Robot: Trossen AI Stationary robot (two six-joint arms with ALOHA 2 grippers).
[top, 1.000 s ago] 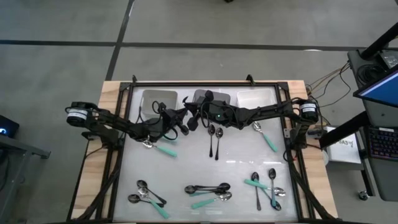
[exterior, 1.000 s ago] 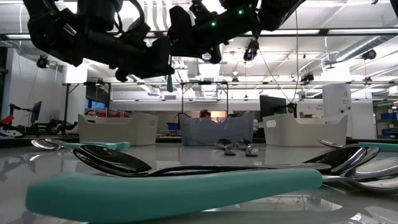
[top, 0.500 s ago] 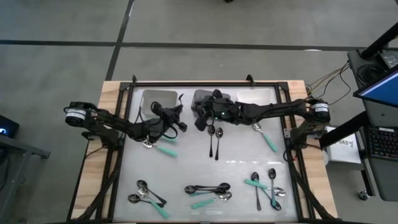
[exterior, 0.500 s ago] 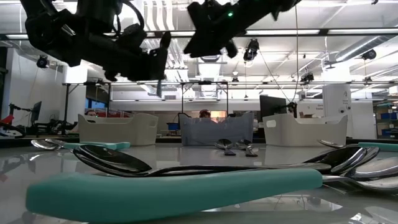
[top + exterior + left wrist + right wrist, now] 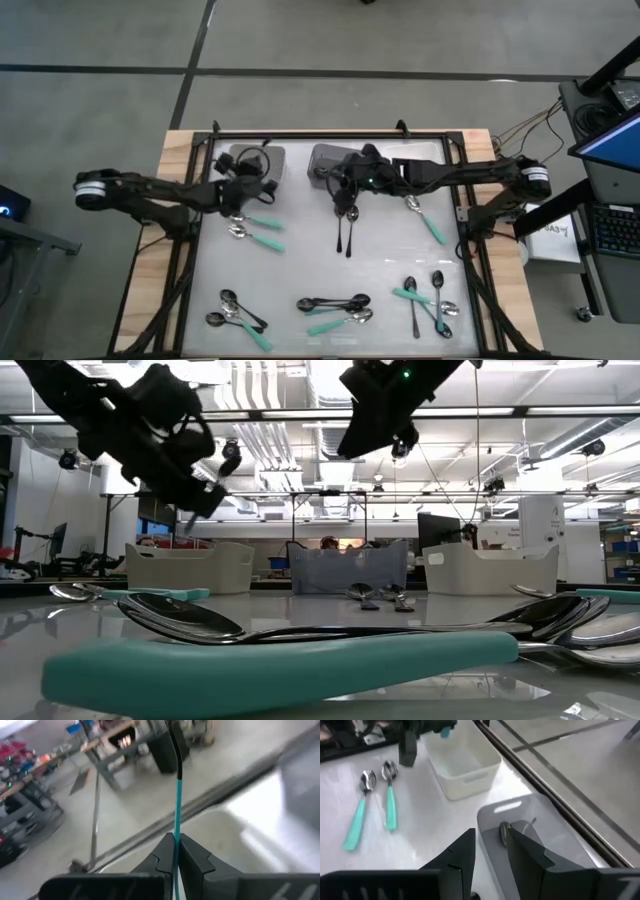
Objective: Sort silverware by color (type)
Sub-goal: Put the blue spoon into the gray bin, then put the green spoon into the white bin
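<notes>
Left gripper (image 5: 248, 178): at the far-left part of the desk (image 5: 300, 270), over the left white bin (image 5: 252, 160); its fingers (image 5: 165, 855) are pressed shut on the thin teal handle of a spoon.
Held spoon (image 5: 176, 795): seen edge-on in the left wrist view — the teal handle runs straight out from between the fingertips and turns dark toward its far end; the bowl end cannot be made out.
Right gripper (image 5: 350, 192): near the middle of the desk's far edge, by the grey middle bin (image 5: 325, 160); fingers (image 5: 465, 852) parted with nothing between them.
Spoon in grey bin (image 5: 506, 831): lies inside the bin just beyond the right fingertips, not touching them; shiny metal bowl, handle colour unclear.
Pair by the left bin (image 5: 258, 232): two teal-handled spoons with silver bowls, side by side on the desk just in front of the left white bin.
Dark pair (image 5: 346, 228): two dark spoons, parallel, mid-desk just in front of the right gripper.
Single teal spoon (image 5: 425, 220): toward the far-right side, in front of the right white bin (image 5: 412, 157).
Near-edge groups — left (image 5: 235, 315), middle (image 5: 335, 310), right (image 5: 428, 298): mixed black and teal-handled spoons, some overlapping.
</notes>
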